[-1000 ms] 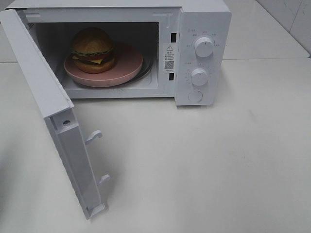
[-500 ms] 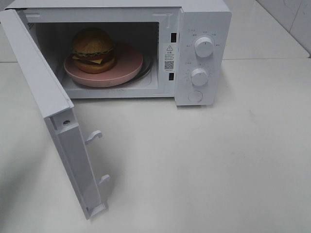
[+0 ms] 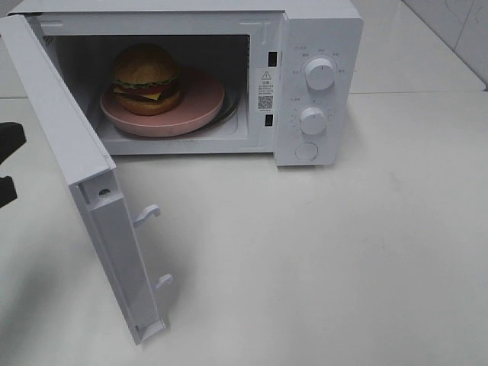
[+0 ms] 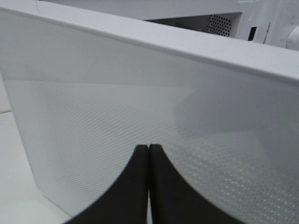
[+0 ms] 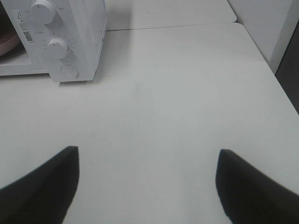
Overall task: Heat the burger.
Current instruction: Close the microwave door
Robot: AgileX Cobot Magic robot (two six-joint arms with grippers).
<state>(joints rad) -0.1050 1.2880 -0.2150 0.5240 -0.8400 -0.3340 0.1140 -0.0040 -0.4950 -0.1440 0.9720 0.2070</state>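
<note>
The burger (image 3: 146, 78) sits on a round pink plate (image 3: 202, 101) inside the white microwave (image 3: 320, 30). The microwave door (image 3: 84, 156) is swung wide open toward the front left. My left gripper (image 4: 148, 148) is shut with nothing between its fingers, and it is right in front of the door's dotted outer face (image 4: 140, 93). A dark part of the left arm (image 3: 9, 137) shows at the left edge of the exterior view, behind the door. My right gripper (image 5: 147, 186) hangs open and empty over bare table to the right of the microwave.
The microwave's panel carries two round knobs (image 3: 320, 73) (image 3: 313, 120) and a round button (image 3: 306, 151). Two latch hooks (image 3: 149, 213) stick out of the door's free edge. A white tabletop (image 3: 343, 252) spreads in front, with a tiled wall at the far right.
The left arm has come into the exterior view at the left edge, behind the open door. The burger, plate and door have not moved.
</note>
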